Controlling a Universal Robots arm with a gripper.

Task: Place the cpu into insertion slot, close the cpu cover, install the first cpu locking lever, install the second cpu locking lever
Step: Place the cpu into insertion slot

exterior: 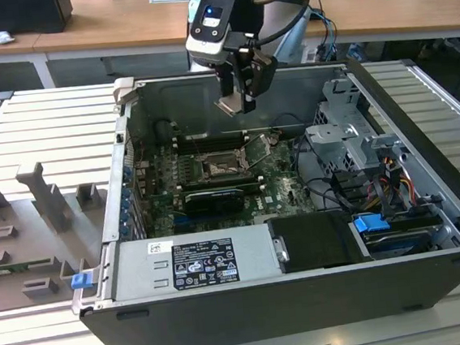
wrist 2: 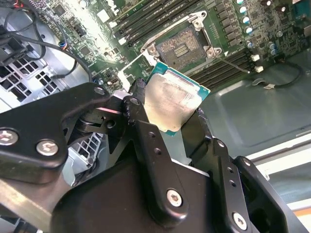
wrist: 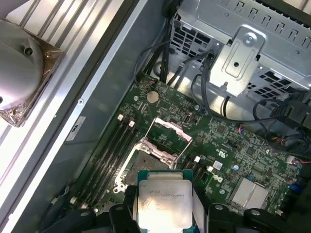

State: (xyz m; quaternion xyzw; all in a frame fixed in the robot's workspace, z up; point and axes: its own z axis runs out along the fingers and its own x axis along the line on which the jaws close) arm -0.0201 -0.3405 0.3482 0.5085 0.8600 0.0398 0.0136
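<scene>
**CPU held above the open socket, not yet seated**

CPU [wrist 2: 175, 99] placement is the step in hand. The tool [exterior: 239, 98] is closed on the chip, its two black fingers [wrist 2: 138, 121] clamping opposite edges. In the exterior view it hangs in the air inside the open computer case [exterior: 307, 295], near the case's far wall and well clear of the motherboard [exterior: 284, 188]. The insertion slot [wrist: 144, 165] lies below it, bare, with nothing seated in it. The cpu cover [wrist: 169, 137] stands tilted up on its hinge, so closing it has not been done.

In my judgement, seating the chip calls for bringing it flat and square to the socket rim and centred over the opening. It would need to go down gently, since a tilted chip could catch on the rim.

The chip is a small flat square with a dull silvery metal face, smeared with pale residue, on a thin green-edged board. The socket is a dark square with a bright metal rim and a finely grained centre. The cover is a thin silvery frame with a cut-out middle. Long black memory slots [exterior: 207, 142] run beside the socket. The case rests on a ribbed aluminium bench [exterior: 39, 134].
</scene>
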